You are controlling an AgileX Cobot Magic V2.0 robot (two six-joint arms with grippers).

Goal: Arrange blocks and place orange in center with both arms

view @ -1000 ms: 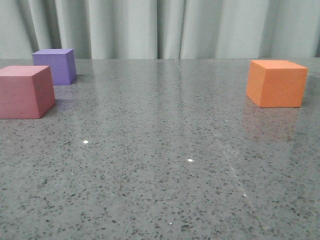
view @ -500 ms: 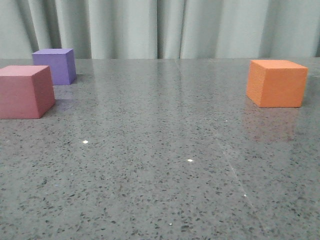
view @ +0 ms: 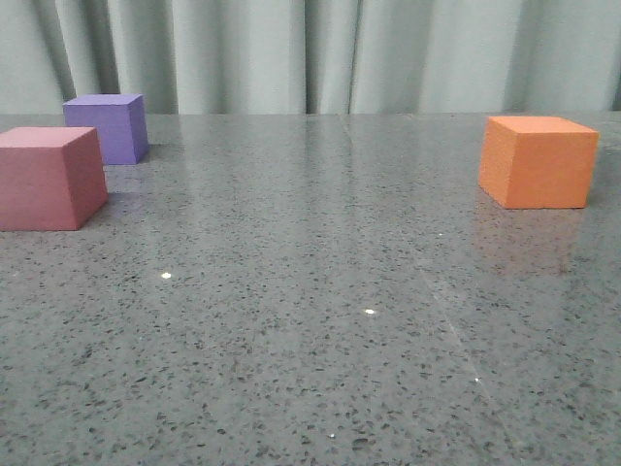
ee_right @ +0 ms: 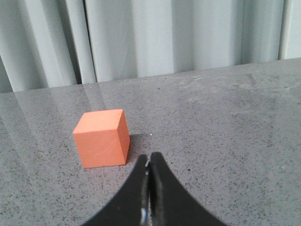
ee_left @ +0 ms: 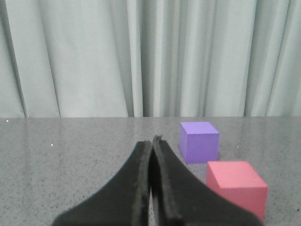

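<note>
I count three cubes on the grey speckled worktop [view: 320, 340]: one pinkish-red cube [view: 49, 178] at the left edge of the front view, one purple cube [view: 107, 127] just behind it toward the upper left, and one orange cube [view: 538, 161] alone at the right of the frame; the middle of the worktop lies between the two groups. I judge this layout to be the starting spread: two cubes fall to the left arm's side and the orange cube to the right arm's, which suits a two-arm job where each arm works its own half; no cube is lined up yet, and the orange cube is well apart from the centre it is meant for.

I count two hands, neither showing in the front view; each appears only in its own wrist view. The left hand [ee_left: 151, 183] has its two fingers pressed together with no gap and nothing between them; the purple and pinkish-red cubes sit at the right of that frame, well apart from the fingertips. The right hand [ee_right: 149, 188] is likewise fully closed and empty; the orange cube sits at the left centre of its frame, near the fingertips but not touching.

I judge that each hand must spread its fingers before any grasp; a grey curtain [view: 310, 53] backs the scene.
</note>
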